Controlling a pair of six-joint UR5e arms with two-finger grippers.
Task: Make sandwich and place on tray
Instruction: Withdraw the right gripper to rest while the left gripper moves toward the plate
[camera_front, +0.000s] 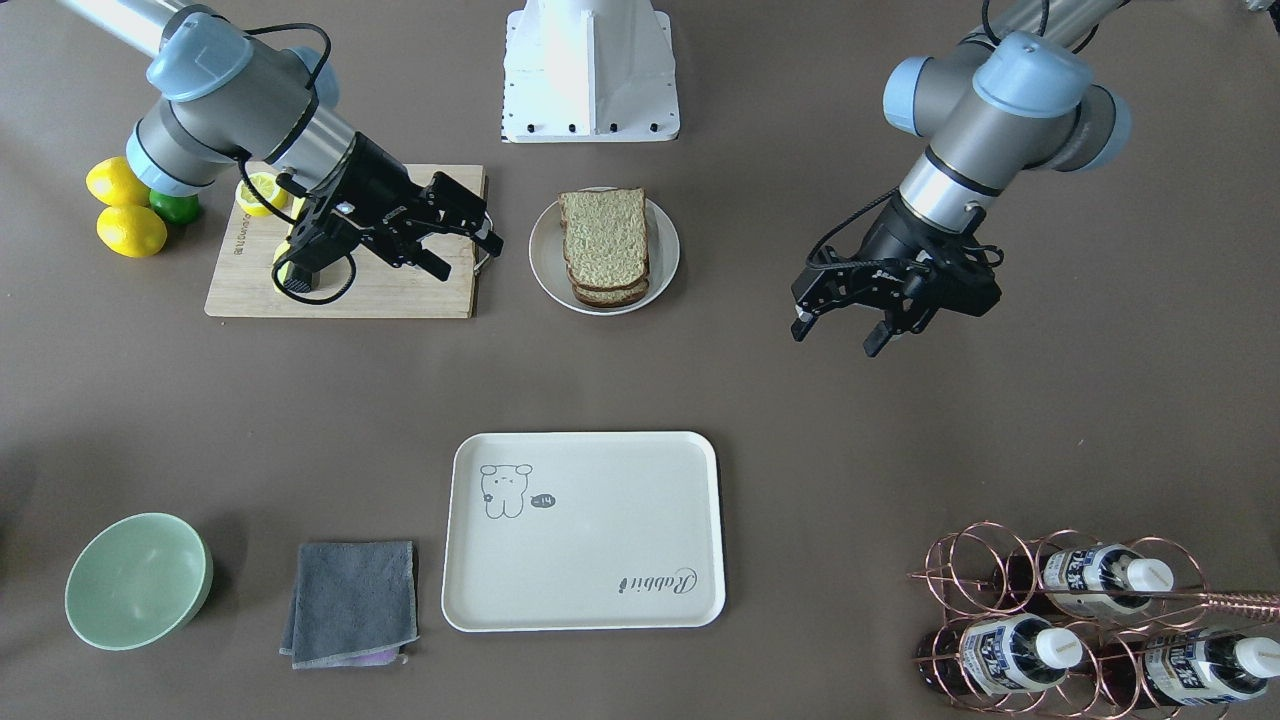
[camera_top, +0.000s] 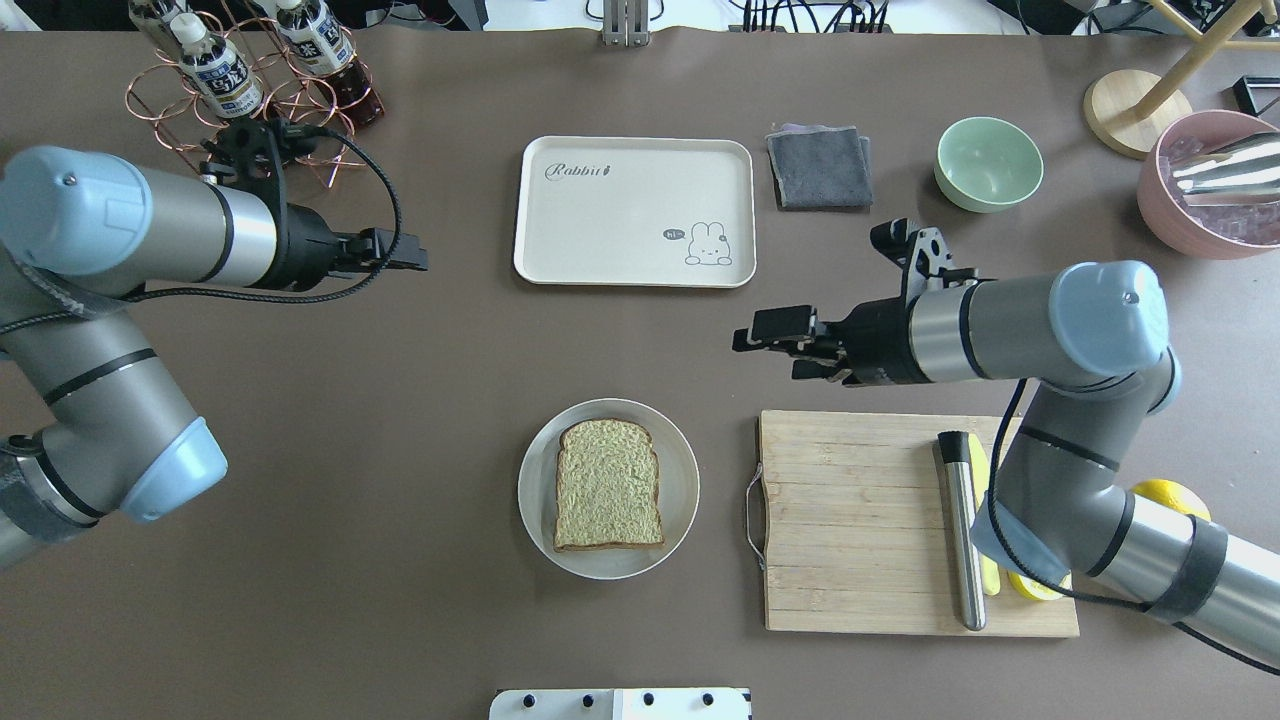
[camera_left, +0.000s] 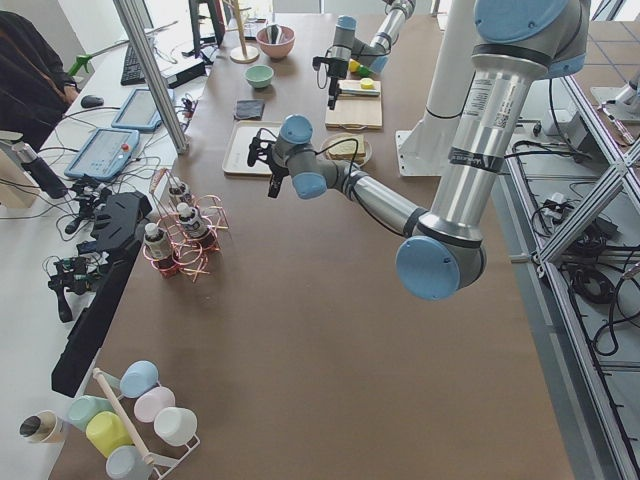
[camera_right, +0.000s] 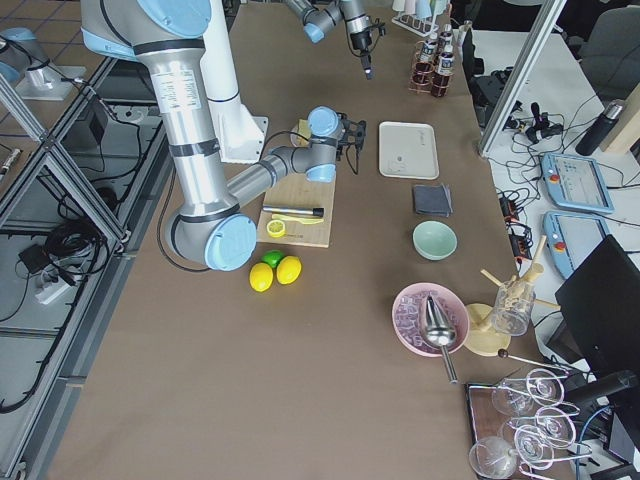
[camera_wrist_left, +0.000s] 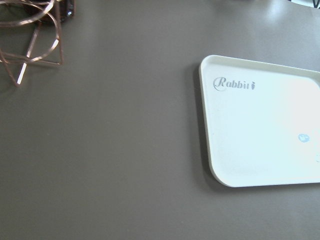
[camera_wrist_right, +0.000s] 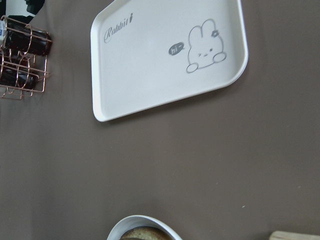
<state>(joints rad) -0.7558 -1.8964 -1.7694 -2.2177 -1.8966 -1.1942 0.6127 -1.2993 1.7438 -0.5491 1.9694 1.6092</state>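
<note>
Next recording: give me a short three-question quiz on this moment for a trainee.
1. True or false: the cream-white rounded-rectangle plastic tray holds nothing.
2. The brown-crusted seeded bread slices lie on: A) wooden cutting board, B) round white plate, C) green bowl.
3. Fill in: the left gripper and right gripper are both ____.
Key: 1 true; 2 B; 3 open.

Even, diffuse overhead light; shadows soft. Left wrist view: tray (camera_wrist_left: 235, 150) blown out toward 3 o'clock. Wire rack (camera_wrist_left: 29, 52) at 10 o'clock soft-focus.
</note>
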